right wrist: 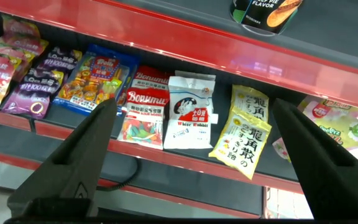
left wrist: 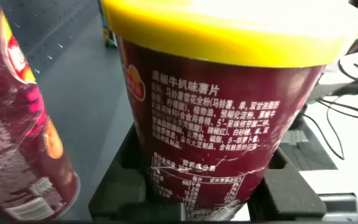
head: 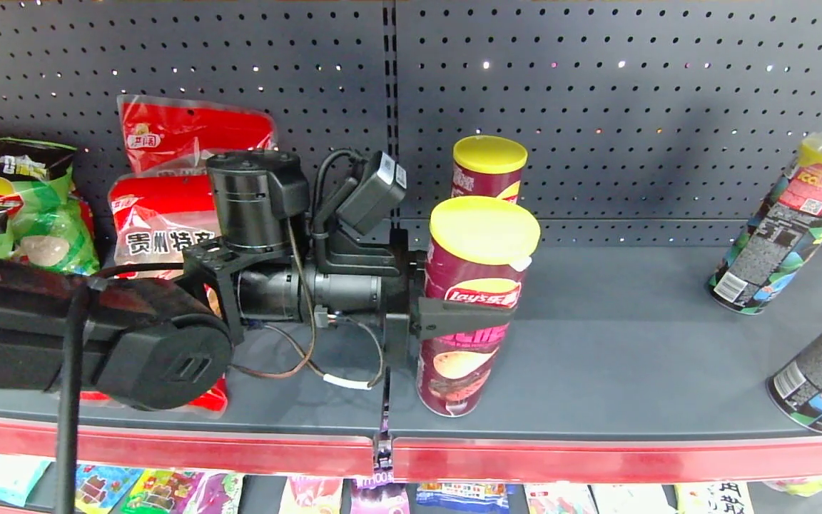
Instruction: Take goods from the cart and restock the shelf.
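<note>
The left gripper has its fingers clamped round the maroon chip can, which stands near the front of the shelf, just ahead of a second can. The right gripper hangs lower, fingers apart. Let go while it leans, I reckon it topples over the red lip; pushed back, it knocks its neighbour.

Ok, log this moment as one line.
left gripper: shut on maroon cylindrical chip can with yellow plastic lid, upright at grey metal shelf front | behind: second matching can | right gripper: open, facing lower snack shelf
</note>
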Robot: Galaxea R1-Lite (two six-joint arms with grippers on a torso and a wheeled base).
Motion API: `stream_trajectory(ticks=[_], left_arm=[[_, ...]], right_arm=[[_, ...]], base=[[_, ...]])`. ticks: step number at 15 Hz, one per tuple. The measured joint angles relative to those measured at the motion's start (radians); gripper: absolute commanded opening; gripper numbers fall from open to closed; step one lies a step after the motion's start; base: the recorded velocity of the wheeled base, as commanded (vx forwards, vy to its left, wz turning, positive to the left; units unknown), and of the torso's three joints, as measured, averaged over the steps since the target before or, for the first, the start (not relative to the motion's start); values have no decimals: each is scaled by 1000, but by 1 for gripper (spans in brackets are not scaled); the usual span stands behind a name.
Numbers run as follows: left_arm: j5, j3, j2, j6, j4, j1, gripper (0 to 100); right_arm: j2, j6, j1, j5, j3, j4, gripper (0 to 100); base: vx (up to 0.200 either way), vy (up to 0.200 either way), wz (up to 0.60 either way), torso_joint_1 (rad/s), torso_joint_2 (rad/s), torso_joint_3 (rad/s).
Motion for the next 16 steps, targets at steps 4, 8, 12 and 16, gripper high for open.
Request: stream_trajectory(ticks=[4, 8, 12, 16], left_arm=[[0, 13, 3, -16, -15, -18, 0], [2, 13, 16, -61, -82, -33, 0], [14, 21, 45, -67, -127, -45, 0], [14, 25, 53, -68, -131, -49, 0]], right_arm=[[0, 1, -1, -1, 0, 0, 100], [0, 1, 0, -1, 0, 0, 100], [0, 1, 0, -2, 0, 0, 100], [0, 4, 0, -1, 0, 0, 100]], base=[[0, 0, 0, 0, 0, 0], [0, 0, 0, 0, 0, 0], [0, 0, 0, 0, 0, 0], [0, 0, 0, 0, 0, 0]])
